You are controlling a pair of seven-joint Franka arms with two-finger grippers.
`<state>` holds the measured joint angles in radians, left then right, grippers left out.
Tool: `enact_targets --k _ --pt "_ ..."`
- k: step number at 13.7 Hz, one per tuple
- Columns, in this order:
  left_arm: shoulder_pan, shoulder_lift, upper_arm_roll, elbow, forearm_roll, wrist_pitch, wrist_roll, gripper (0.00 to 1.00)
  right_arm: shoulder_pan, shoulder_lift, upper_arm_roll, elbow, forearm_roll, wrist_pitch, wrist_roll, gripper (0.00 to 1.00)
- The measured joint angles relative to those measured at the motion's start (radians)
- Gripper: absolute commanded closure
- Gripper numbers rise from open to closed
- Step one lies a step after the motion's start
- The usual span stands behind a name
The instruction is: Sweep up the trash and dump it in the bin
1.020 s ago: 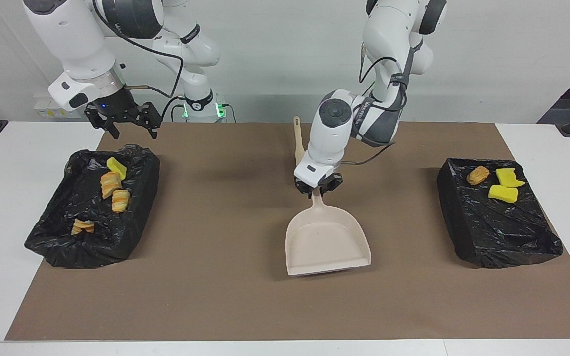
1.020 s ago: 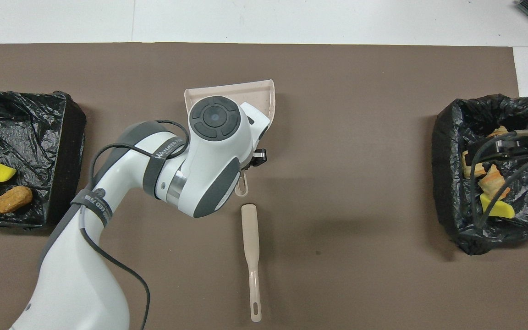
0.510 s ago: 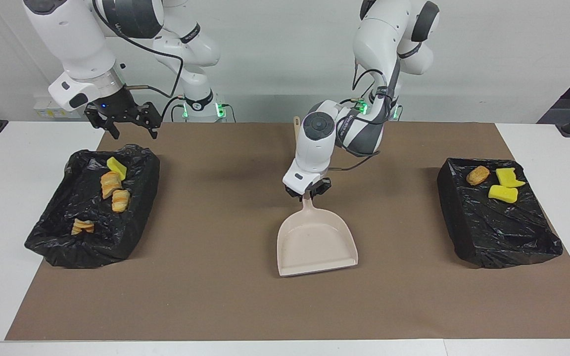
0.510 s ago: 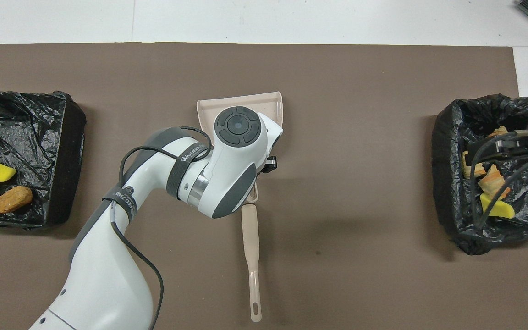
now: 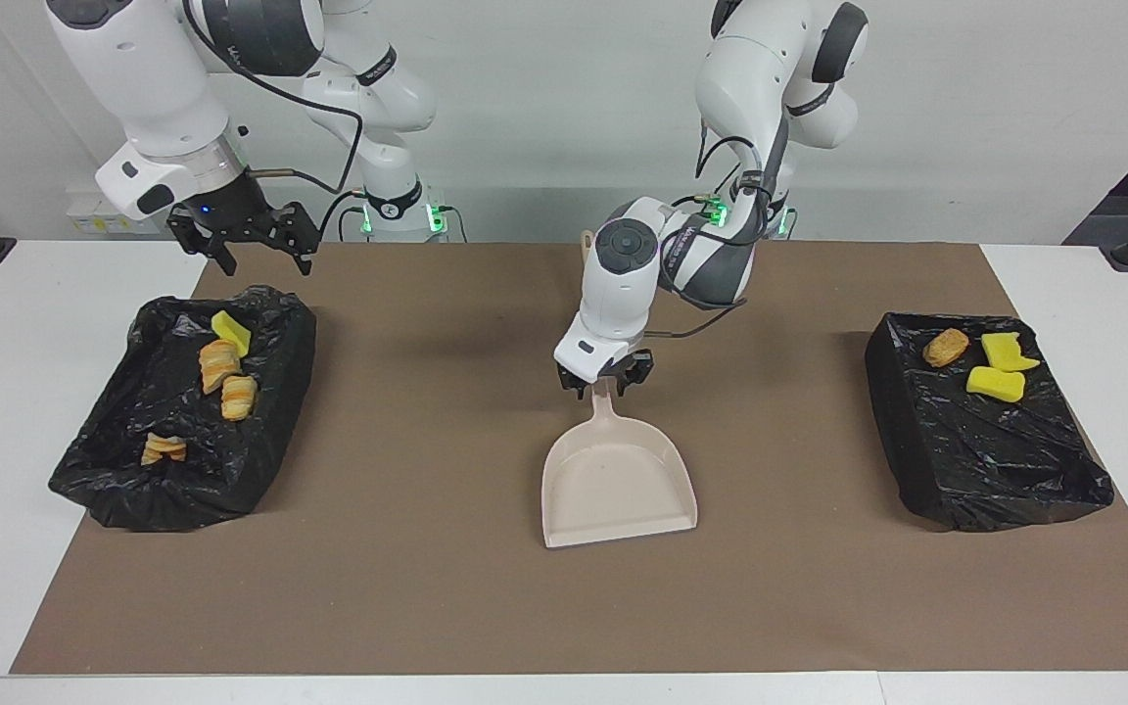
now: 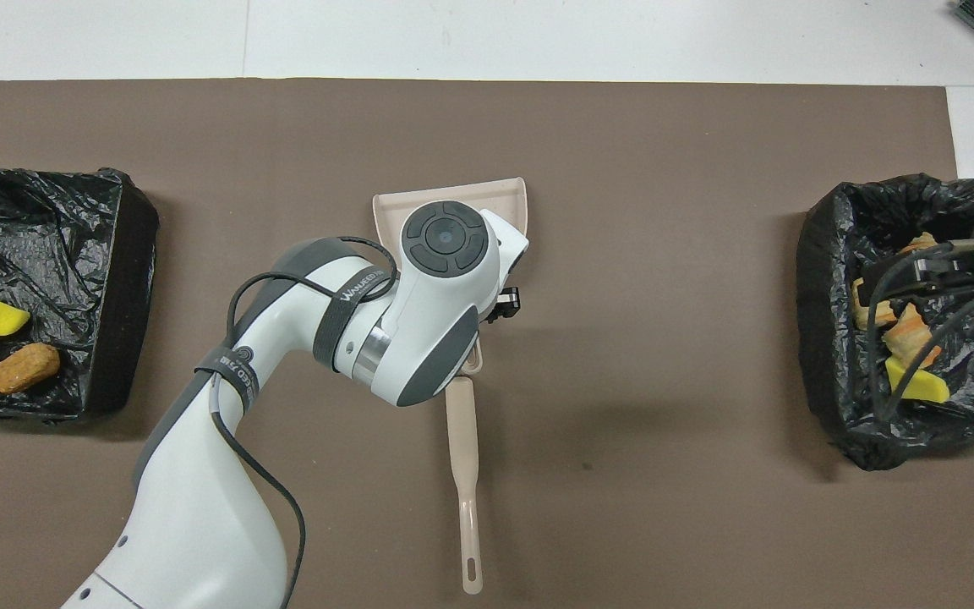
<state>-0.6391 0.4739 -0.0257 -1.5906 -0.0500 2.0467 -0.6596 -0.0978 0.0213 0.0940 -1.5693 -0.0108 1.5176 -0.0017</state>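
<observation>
Beige dustpan [image 5: 618,480] handle between L gripper [image 5: 603,382] fingers, grip unclear; R gripper [image 5: 256,240] released.

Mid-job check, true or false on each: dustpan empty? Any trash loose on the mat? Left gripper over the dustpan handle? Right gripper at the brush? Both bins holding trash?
1. The beige plastic dustpan is empty: true.
2. Trash lies loose on the brown mat: false, none shows.
3. The left gripper is over the dustpan's handle: true.
4. The right gripper is at the beige flat brush: false, it hangs over a black-lined bin.
5. Both bins hold trash: true.
</observation>
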Motion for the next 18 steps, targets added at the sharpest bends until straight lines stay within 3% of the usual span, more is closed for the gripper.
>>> enact_targets --k 4,9,13,18 --pt "0.001 -0.032 0.037 -0.001 0.015 0.000 0.092 0.00 0.000 0.000 0.000 0.000 0.000 0.000 0.000 0.00" --pt "0.010 -0.158 0.144 -0.048 0.147 -0.008 0.133 0.00 0.000 0.000 0.000 0.000 0.000 0.000 0.000 0.00" --pt "0.131 -0.304 0.164 -0.090 0.154 -0.037 0.312 0.00 0.000 0.000 0.000 0.000 0.000 0.000 0.000 0.00" --pt "0.274 -0.495 0.175 -0.098 0.154 -0.185 0.536 0.00 0.000 0.000 0.000 0.000 0.000 0.000 0.000 0.00"
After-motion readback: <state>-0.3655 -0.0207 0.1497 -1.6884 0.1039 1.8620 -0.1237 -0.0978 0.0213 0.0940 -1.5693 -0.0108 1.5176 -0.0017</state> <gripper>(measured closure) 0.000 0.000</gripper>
